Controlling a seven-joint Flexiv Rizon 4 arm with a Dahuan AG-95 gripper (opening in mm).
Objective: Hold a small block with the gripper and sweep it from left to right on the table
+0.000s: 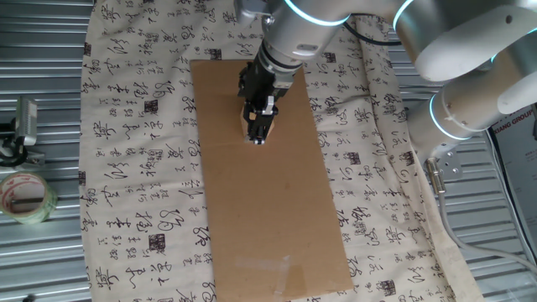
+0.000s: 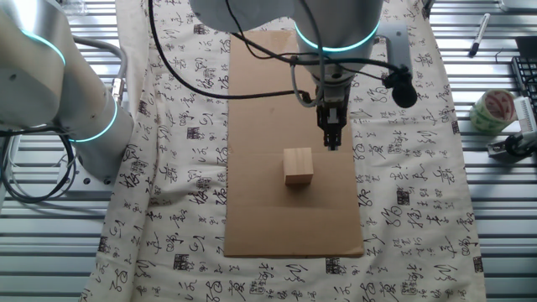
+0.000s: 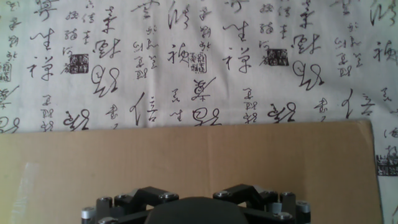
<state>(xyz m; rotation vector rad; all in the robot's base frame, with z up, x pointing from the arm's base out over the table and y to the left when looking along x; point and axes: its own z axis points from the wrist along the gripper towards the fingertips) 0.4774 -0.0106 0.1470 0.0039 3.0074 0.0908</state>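
Observation:
The small block (image 2: pixel 298 165), a pale tan wooden cube, sits on the brown cardboard sheet of the table (image 2: pixel 260 101), near the sheet's near end in the other fixed view. My gripper (image 2: pixel 332 141) points down at the cardboard just right of the block and a little behind it, and is apart from it. Its black fingers are wide open with nothing between them. In one fixed view the gripper (image 1: pixel 258 134) stands over the far half of the cardboard and hides the block. The hand view shows only cardboard, cloth and the gripper's black base.
Cream calligraphy cloth (image 1: pixel 143 126) surrounds the cardboard, with ribbed grey metal (image 1: pixel 42 75) at the table's edges. A tape roll (image 1: pixel 25 197) lies on the metal at one side and also shows in the other fixed view (image 2: pixel 493 109). The arm's base (image 2: pixel 80 109) stands at the other side.

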